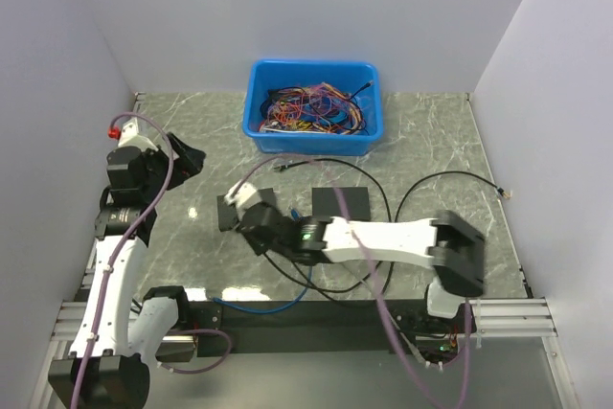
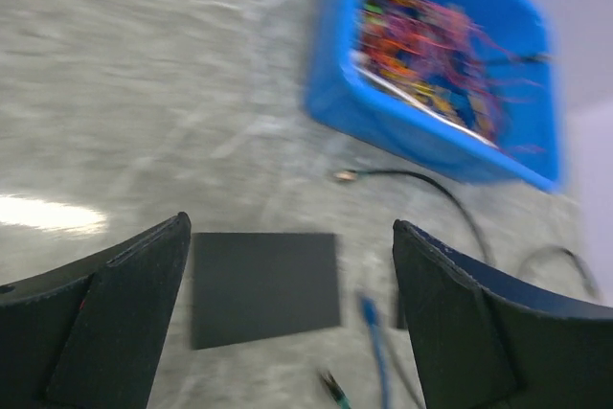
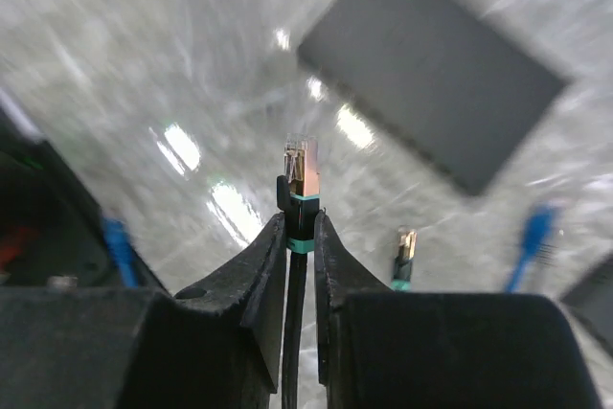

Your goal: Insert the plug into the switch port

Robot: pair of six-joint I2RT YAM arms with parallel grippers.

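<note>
plug [image 3: 300,168] in right tool [image 3: 300,229], blue bin [image 1: 316,144] beyond

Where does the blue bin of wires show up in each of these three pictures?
Top view: blue bin at top centre, near the back wall.
Left wrist view: upper right, blurred.
Right wrist view: not in it.
Shared landmark: the grey marbled table.

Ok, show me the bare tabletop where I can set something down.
Bare marble lies right of the blue bin, beyond the black cable loop, and also left of the bin, just beyond the left end effector. The centre is crowded, with two dark slabs, cables and the right arm.
</note>
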